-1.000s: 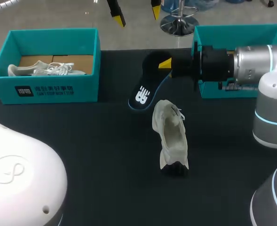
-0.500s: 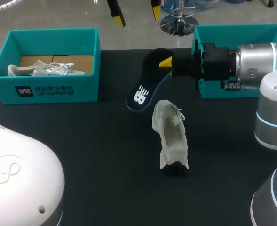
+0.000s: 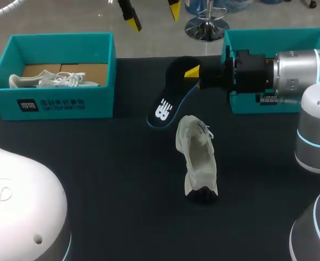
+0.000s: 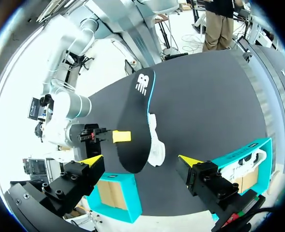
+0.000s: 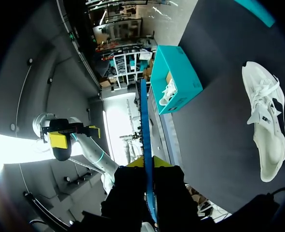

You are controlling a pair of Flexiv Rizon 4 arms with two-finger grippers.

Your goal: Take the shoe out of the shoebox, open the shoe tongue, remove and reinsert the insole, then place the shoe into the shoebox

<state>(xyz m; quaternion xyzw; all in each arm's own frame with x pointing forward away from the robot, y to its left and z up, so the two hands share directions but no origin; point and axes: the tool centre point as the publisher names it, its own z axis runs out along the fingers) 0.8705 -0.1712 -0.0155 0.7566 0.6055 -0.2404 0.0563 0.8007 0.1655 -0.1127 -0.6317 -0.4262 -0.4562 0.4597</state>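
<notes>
Nearest us, the white shoe (image 3: pixel 196 163) is lying on the tabletop (image 3: pixel 94 179), mouth exposed, probably awaiting reinsertion. Just beyond it, our right pincer (image 3: pixel 191 72) is clamping the black insole (image 3: pixel 168 103) by its far end, so the free end is slanting left and nearer, toward the shoe. Farthest, our left pincer (image 3: pixel 151 12) is hovering spread and empty, out of the way.

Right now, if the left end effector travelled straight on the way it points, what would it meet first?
Most likely the black insole, gripped by the right end effector, straight ahead of the left end effector. The white shoe lies beyond it; depth is hard to judge.
</notes>
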